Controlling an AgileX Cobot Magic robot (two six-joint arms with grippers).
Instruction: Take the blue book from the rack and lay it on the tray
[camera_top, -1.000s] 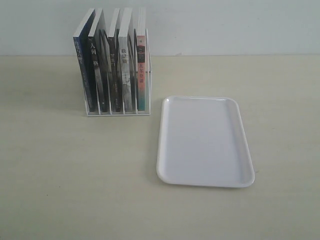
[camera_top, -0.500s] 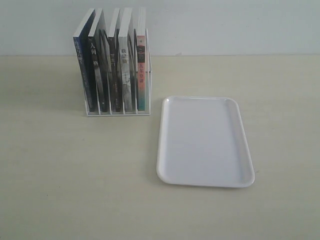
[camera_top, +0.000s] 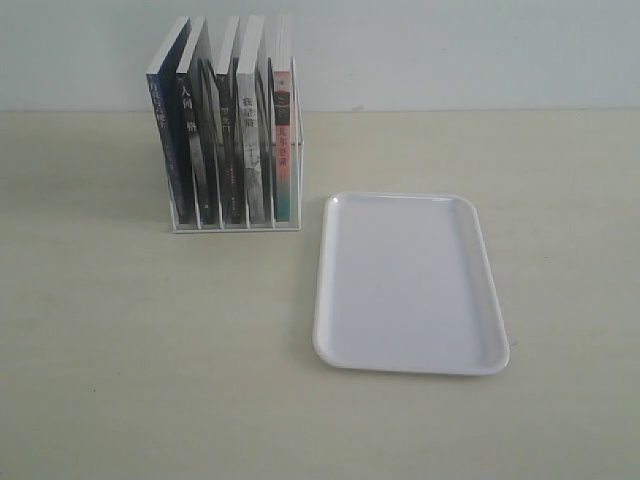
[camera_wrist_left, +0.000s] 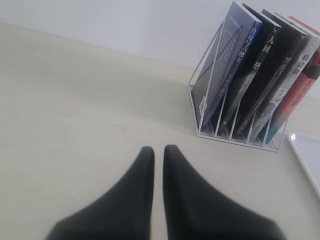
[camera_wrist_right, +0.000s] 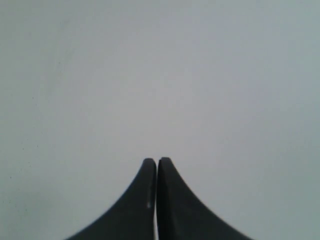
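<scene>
White rack (camera_top: 237, 229), one blue book (camera_top: 160, 140) among five, one tray (camera_top: 405, 285), both tools (camera_wrist_left: 158, 148) (camera_wrist_right: 157, 161) apparently closed

Probably a plain test bench or office rather than a home: a bare pale desk (camera_top: 120, 350) against a blank white wall (camera_top: 450, 50), with only a wire rack (camera_top: 235, 229) of books (camera_top: 250, 150) near its far edge and a white tray (camera_top: 322, 330) beside it.

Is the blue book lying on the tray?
No, the blue book stands in the leftmost slot of the rack, apart from the tray.
</scene>
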